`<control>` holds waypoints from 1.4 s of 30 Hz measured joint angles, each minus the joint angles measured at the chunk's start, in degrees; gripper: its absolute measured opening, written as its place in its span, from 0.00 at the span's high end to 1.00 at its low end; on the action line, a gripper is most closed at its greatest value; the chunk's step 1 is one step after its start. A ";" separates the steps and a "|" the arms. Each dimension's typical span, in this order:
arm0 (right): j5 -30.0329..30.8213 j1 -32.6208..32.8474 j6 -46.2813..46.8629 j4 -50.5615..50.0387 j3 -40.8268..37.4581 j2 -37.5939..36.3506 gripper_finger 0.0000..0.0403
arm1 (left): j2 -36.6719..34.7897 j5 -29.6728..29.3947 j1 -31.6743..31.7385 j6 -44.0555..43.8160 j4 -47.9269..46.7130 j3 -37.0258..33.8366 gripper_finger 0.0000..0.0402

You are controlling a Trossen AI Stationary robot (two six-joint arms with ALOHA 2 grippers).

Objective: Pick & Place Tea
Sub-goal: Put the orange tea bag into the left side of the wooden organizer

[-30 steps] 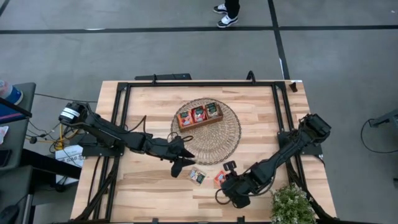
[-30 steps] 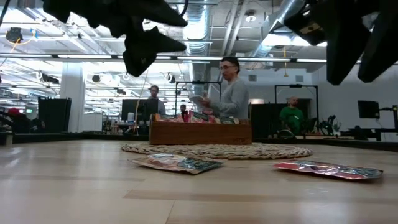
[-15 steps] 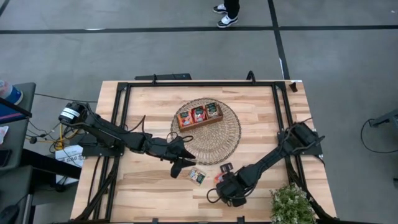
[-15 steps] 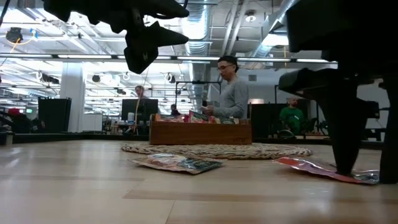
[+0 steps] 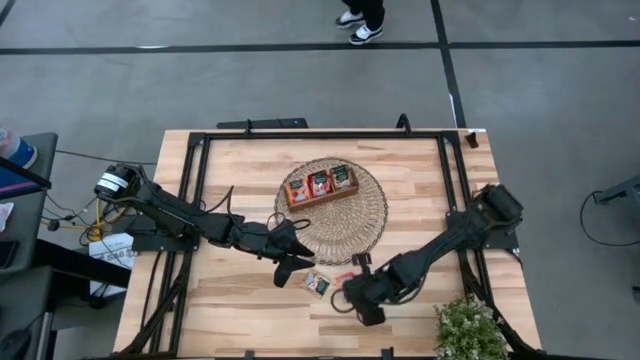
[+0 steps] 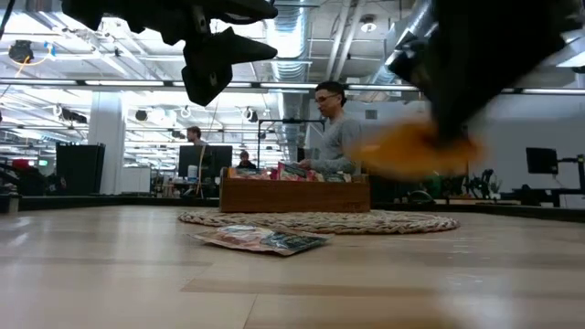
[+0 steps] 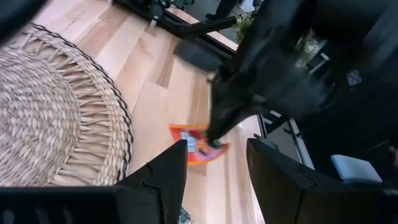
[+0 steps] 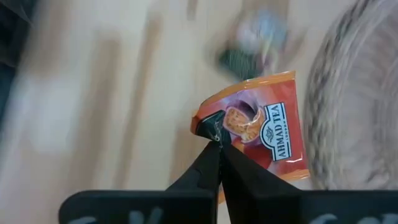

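Orange-red tea sachet [image 8: 264, 134] hanging clear of the tabletop, pinched at one corner between closed dark fingertips [image 8: 216, 144], printed face with fruit picture and white brand lettering showing; appearing blurred in the low view [image 6: 416, 151], raised above the wood surface. Second sachet [image 6: 260, 239] lying flat on the bare wood just in front of the woven mat, green and red-orange face up, slightly crumpled; seen from above [image 5: 318, 283] just beside the mat's near edge. Further sachets [image 5: 319, 184] standing packed in three compartments of the wooden tray, red-orange and green labels facing up.
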 joint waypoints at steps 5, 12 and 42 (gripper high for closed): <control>0.98 -0.47 0.52 7.19 -0.01 -6.32 1.00 | 0.00 -1.79 -1.14 1.21 0.15 0.00 0.61; -1.76 -1.28 -2.10 12.70 0.15 -14.32 1.00 | 0.00 -2.31 -2.57 2.35 3.03 0.02 0.61; -24.23 -7.55 -4.16 29.86 0.23 -16.37 1.00 | 1.06 2.22 -4.74 18.92 9.10 9.58 0.61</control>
